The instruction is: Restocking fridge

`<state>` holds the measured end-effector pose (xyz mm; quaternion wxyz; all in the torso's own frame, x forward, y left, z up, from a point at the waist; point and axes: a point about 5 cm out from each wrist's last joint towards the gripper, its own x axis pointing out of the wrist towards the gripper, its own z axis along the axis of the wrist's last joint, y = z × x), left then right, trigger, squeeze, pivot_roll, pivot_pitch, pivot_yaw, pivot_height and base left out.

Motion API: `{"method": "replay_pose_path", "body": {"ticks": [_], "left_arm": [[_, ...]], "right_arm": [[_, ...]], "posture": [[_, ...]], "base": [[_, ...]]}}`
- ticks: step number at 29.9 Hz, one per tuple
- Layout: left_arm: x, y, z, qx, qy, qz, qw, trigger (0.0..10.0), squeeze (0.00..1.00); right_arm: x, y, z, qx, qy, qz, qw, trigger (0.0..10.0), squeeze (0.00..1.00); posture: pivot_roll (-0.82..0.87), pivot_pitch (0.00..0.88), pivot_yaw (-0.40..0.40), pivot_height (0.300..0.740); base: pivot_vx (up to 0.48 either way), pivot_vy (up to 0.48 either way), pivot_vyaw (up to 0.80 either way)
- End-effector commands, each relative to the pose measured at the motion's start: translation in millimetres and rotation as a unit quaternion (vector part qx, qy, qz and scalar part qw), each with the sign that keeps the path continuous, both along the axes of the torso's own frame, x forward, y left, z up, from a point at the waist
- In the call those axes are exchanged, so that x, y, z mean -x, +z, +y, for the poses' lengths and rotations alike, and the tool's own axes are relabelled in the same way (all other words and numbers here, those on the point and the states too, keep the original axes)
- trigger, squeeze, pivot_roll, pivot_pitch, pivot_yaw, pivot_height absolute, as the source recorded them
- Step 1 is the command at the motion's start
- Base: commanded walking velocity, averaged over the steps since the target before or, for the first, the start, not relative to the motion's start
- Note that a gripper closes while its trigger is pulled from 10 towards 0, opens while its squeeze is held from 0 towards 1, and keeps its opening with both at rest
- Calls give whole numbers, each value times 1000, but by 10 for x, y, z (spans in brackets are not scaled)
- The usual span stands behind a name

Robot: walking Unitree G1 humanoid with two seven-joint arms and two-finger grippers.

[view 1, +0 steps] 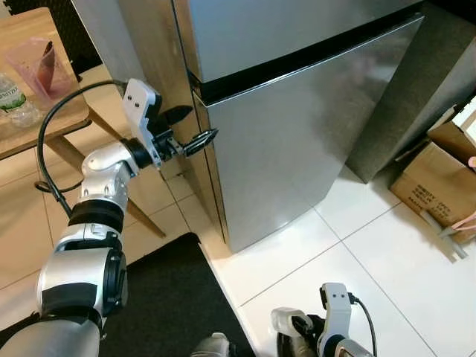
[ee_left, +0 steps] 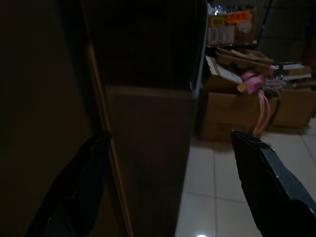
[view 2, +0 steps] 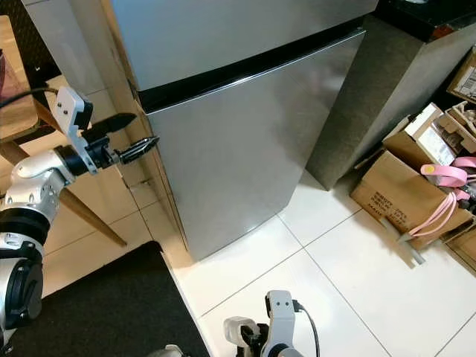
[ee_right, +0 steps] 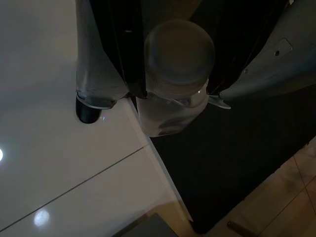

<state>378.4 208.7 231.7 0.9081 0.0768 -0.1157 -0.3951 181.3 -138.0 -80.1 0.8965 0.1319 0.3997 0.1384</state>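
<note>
The steel fridge stands shut, its lower door [view 1: 297,141] under the upper door [view 1: 282,30], with a dark gap between them. My left gripper [view 1: 199,125] is open at the lower door's top left corner. One black finger [ee_left: 74,187] lies along the fridge's side and the other finger [ee_left: 271,182] is in front of the door. My right arm [view 1: 331,327] hangs low by the floor. In the right wrist view, my right gripper [ee_right: 177,84] is shut on a clear bottle [ee_right: 175,64] above the white tiles.
A wooden table [view 1: 30,126] at the left carries a water bottle [view 1: 15,100] and a pink container [view 1: 41,63]. A black mat [view 1: 163,297] lies underfoot. A grey cabinet [view 1: 416,89] and cardboard boxes [view 2: 401,193] with a pink strap [view 2: 446,175] stand right of the fridge.
</note>
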Motion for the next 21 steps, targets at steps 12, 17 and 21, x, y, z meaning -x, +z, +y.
{"method": "replay_pose_path", "body": {"ticks": [12,17,21], "left_arm": [[-16,-125,-125,5,-14,21,1000,10000,0],[-12,-148,-136,3,-18,25,1000,10000,0],[-25,-166,-142,5,-8,28,1000,10000,0]], "right_arm": [[255,-122,-23,0,-6,46,999,10000,0],[290,-131,-26,-2,-7,46,999,10000,0],[339,-146,-30,-3,-7,48,999,10000,0]], "posture": [[-71,243,4,740],[-75,260,5,740],[-85,284,4,740]], "base": [[0,0,0],[0,0,0],[0,0,0]]}}
